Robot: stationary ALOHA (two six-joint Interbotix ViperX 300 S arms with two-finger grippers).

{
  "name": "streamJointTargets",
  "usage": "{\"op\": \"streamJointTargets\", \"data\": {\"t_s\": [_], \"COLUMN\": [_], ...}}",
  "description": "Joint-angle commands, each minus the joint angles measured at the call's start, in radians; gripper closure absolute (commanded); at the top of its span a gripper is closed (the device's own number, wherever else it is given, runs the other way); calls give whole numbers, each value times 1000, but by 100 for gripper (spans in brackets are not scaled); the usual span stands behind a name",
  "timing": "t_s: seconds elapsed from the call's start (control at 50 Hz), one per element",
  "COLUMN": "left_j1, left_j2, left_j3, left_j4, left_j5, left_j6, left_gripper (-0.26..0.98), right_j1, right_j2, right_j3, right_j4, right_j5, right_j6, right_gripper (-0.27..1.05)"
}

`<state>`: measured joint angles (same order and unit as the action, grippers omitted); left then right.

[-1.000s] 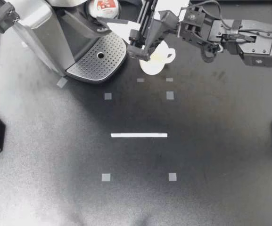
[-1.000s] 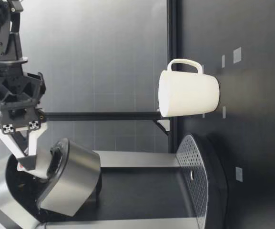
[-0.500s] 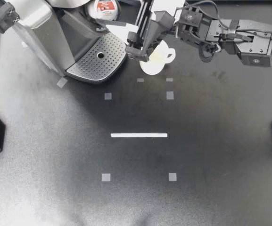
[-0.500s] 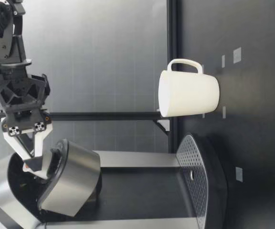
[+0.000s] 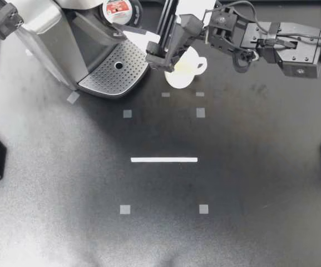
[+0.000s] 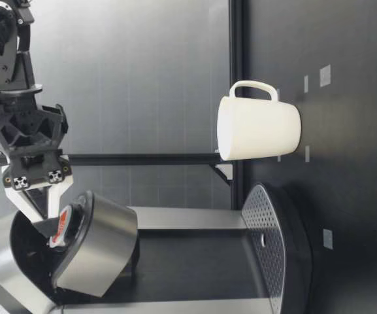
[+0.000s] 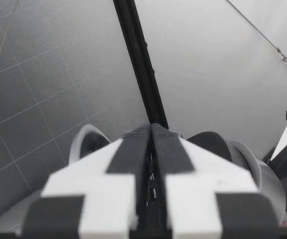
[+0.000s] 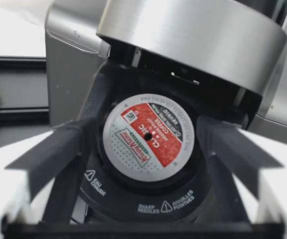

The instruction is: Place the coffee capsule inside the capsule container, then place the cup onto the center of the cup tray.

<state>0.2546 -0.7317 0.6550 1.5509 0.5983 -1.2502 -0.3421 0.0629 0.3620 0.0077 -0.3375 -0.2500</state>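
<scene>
coffee capsule [image 8: 149, 137] has silver lid, red label.

My right gripper [image 5: 137, 32] has matt black pads [image 8: 48, 154]. Between them the round red-and-silver coffee capsule [image 5: 117, 8] shows a smooth foil lid (faintly shiny), set in the dull black plastic capsule container [image 8: 133, 201]. Above the fingers the silver coffee machine [image 5: 40, 33] looks like brushed metal.

Print is showing on the red-and-grey lid of the coffee capsule [image 8: 149, 134], and white warning triangles with captions on the rim of the capsule container [image 8: 148, 205]
</scene>
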Motion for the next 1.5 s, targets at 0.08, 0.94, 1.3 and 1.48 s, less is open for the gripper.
{"op": "streamJointTargets", "data": {"t_s": [0.08,0.94,1.3,1.48], "left_j1": [2,160,160,160], "left_j2": [-2,31,52,14], "left_j3": [-9,121,95,87], "left_j4": [3,176,175,176], "left_j5": [15,163,35,-137], "left_j6": [-2,-330,-380,-411], "left_gripper": [63,63,63,63], "right_j1": [-5,117,117,117], "right_j2": [-46,-408,-416,-416], "right_j3": [-6,394,407,410], "right_j4": [3,23,23,21], "right_j5": [-9,-284,-287,-287], "right_j6": [0,77,78,78], "right_gripper": [-6,19,19,19]}}
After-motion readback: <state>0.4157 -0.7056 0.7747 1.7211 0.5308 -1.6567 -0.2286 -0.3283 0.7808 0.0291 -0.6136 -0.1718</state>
